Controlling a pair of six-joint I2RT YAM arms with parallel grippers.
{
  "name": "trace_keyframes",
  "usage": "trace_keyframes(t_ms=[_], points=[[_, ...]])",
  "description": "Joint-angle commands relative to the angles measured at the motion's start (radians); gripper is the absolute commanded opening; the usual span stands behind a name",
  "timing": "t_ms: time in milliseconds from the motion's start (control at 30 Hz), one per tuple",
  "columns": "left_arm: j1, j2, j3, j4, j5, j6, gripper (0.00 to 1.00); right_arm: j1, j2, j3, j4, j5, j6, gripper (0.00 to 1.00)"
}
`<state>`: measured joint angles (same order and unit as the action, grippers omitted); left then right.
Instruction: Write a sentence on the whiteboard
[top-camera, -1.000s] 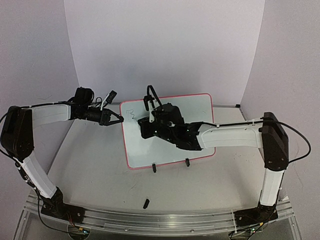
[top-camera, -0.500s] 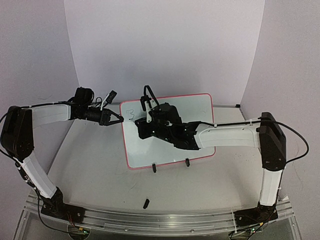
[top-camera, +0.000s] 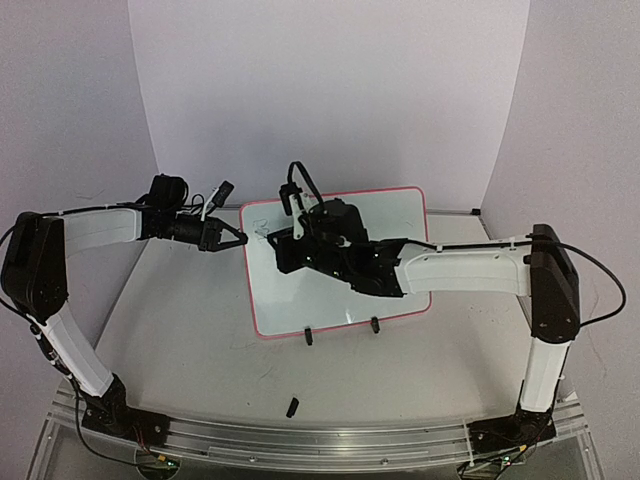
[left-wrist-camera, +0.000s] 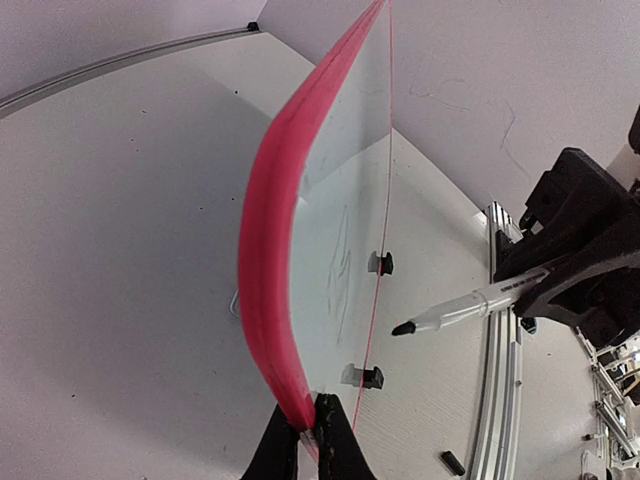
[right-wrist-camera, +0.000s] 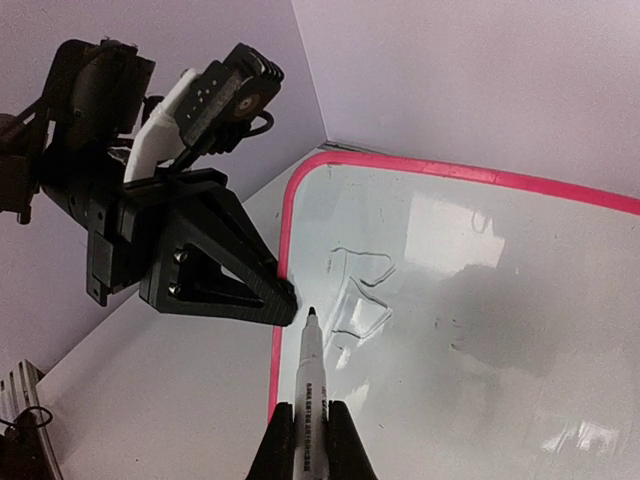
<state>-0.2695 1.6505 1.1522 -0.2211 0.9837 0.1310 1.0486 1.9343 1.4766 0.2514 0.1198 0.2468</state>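
The whiteboard (top-camera: 400, 215), white with a red-pink frame, stands tilted on two black clip feet (top-camera: 309, 336). My left gripper (top-camera: 240, 240) is shut on its left frame edge; in the left wrist view (left-wrist-camera: 308, 420) the jaws pinch the pink rim (left-wrist-camera: 262, 250). My right gripper (top-camera: 275, 238) is shut on a white marker (right-wrist-camera: 313, 370), black tip (right-wrist-camera: 311, 313) pointing at the board's upper left corner. The sentence (right-wrist-camera: 360, 290) is only one thin "B"-like letter just right of the tip, also faint in the left wrist view (left-wrist-camera: 340, 275). I cannot tell whether the tip touches the board.
A small black cap (top-camera: 293, 406) lies on the table in front of the board, also in the left wrist view (left-wrist-camera: 452, 462). A metal rail (top-camera: 300, 440) runs along the near edge. White walls close in behind and at both sides.
My right gripper with the marker has moved slightly up and left over the board's upper left corner and still leaves the written letter in sight in the top view. The left arm and board have not moved.
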Motion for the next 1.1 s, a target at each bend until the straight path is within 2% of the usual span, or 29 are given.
trace_keyframes(t_ms=[0, 500, 1067], points=[[-0.022, -0.019, 0.025, -0.018, -0.056, 0.091, 0.00, 0.007, -0.039, 0.044, 0.032, 0.045, -0.034, 0.00], [-0.022, -0.021, 0.026, -0.017, -0.055, 0.091, 0.00, 0.007, 0.070, 0.159, -0.031, 0.095, -0.054, 0.00], [-0.022, -0.023, 0.028, -0.018, -0.055, 0.091, 0.00, 0.008, 0.076, 0.121, -0.064, 0.156, -0.025, 0.00]])
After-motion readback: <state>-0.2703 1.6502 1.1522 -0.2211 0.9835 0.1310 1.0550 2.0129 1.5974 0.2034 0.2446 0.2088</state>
